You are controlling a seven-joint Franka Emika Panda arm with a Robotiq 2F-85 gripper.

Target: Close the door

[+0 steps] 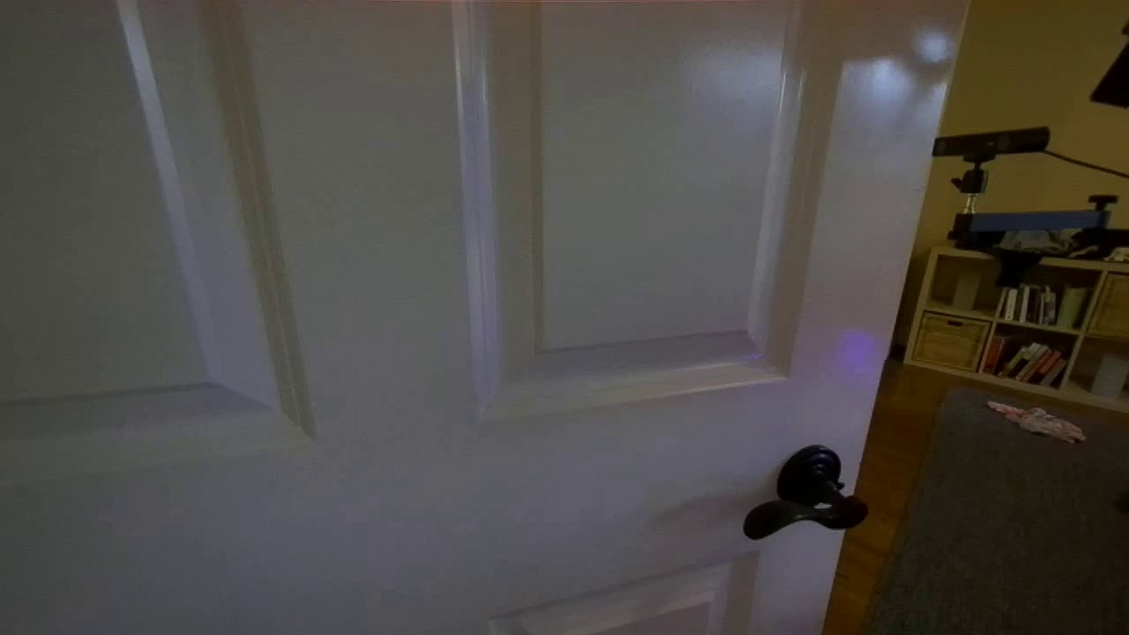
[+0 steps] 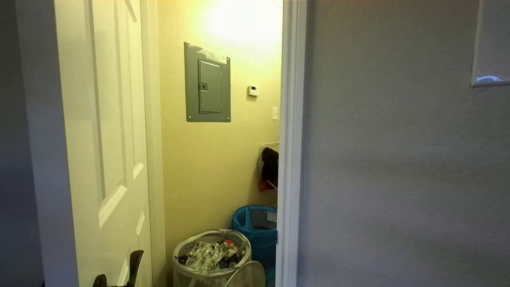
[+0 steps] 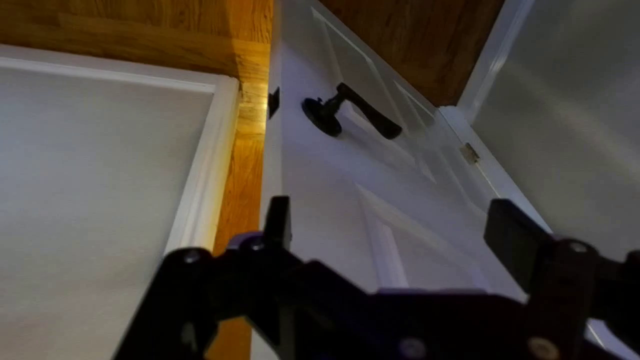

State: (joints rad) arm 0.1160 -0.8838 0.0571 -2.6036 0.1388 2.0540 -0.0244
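Note:
The white paneled door (image 1: 379,265) fills most of an exterior view. In an exterior view the door (image 2: 83,167) stands ajar at the left, with a gap between it and the door frame (image 2: 293,143). The black lever handle (image 1: 807,489) sits near its free edge; the handle's lower part is cut off in an exterior view (image 2: 134,265). In the wrist view the door (image 3: 320,170) and the handle (image 3: 322,117) lie beyond my gripper (image 3: 390,217). My gripper is open and empty, its fingers apart in front of the door face. Whether it touches the door cannot be told.
A white hamper (image 2: 213,255) and a blue hamper (image 2: 255,231) stand beyond the doorway. A hinge (image 3: 469,152) shows on the door's right side. A dark grey surface (image 1: 1005,520) with a cloth and a bookshelf (image 1: 953,282) are beyond the door edge.

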